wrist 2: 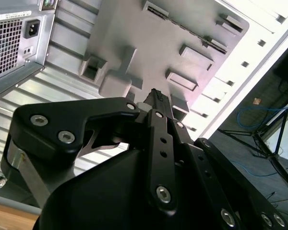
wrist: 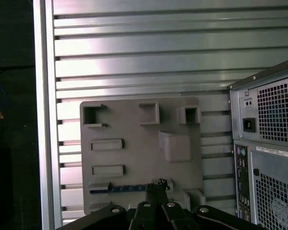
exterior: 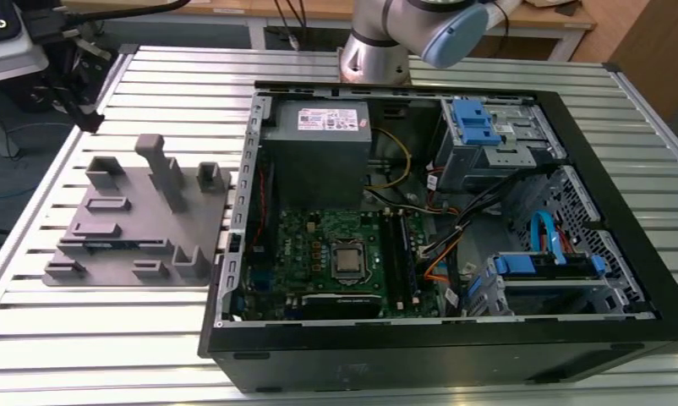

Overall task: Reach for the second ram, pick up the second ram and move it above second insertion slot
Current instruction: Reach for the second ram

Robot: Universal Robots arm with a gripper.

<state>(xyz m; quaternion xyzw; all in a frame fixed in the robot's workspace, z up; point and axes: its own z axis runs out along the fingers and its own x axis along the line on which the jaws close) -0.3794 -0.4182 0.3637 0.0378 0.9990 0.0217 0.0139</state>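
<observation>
In both wrist views the gripper [wrist: 156, 184] points down at the grey plastic fixture [wrist: 134, 158], which lies flat on the slatted aluminium table [wrist: 134, 57]. The jaws are together, fingertip against fingertip, with nothing clamped between them. In the second wrist view the black fingers [wrist 2: 159, 124] taper to one narrow tip, and the fixture sits beyond that tip, clearly apart from it.

The second ram [wrist: 119, 189] stands on its long edge in a slot of the fixture, in the row that lies closest to the jaws. It shows as a thin dark strip with a blue tint, running sideways away from the fingertips. Its near end lines up with the tips in the first wrist view, though the stick is below them and not held.

To the other side of the jaws stands the open computer case [wrist: 269, 143], with its rear grille and power socket facing the first wrist camera.

In the exterior view the case shows its green motherboard [exterior: 339, 245], and the fixture lies just beside the case. The arm [exterior: 412, 34] rises at the table's far edge — behind the case.
</observation>
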